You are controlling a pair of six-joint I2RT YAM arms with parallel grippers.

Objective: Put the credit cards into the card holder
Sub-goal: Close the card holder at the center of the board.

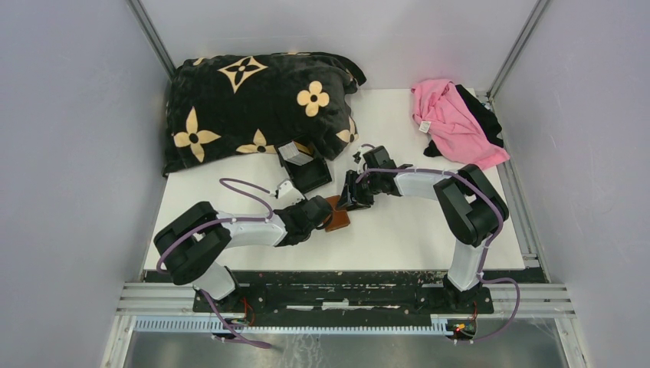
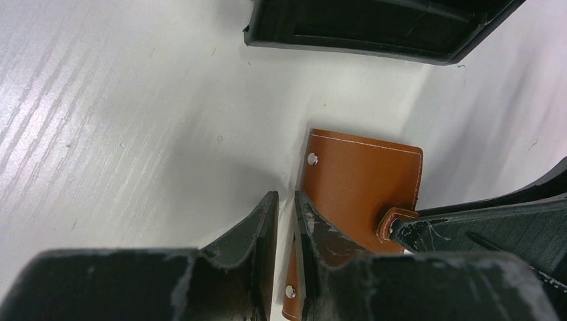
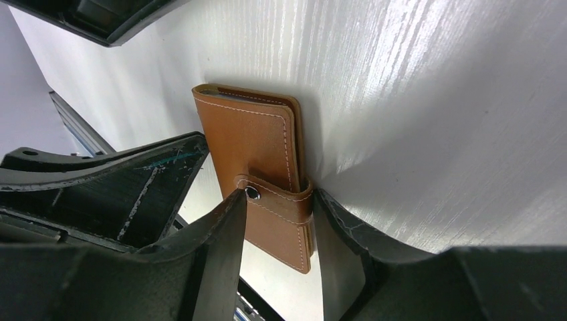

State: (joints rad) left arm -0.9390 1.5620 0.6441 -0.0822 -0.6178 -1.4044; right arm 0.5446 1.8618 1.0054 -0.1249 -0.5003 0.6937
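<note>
Your right gripper (image 3: 279, 197) is clamping the seemingly light, supple wallet (image 3: 247, 134) across its snap tab (image 3: 286, 204); your left gripper (image 2: 285, 200) is sitting nearly closed, hold unclear.

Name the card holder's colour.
The card holder is tan-brown with pale stitching; right wrist view shows it best.

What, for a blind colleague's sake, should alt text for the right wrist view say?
The right gripper grips a folded brown leather card holder across its snap tab, on a white table. A black tray corner shows top left.
</note>
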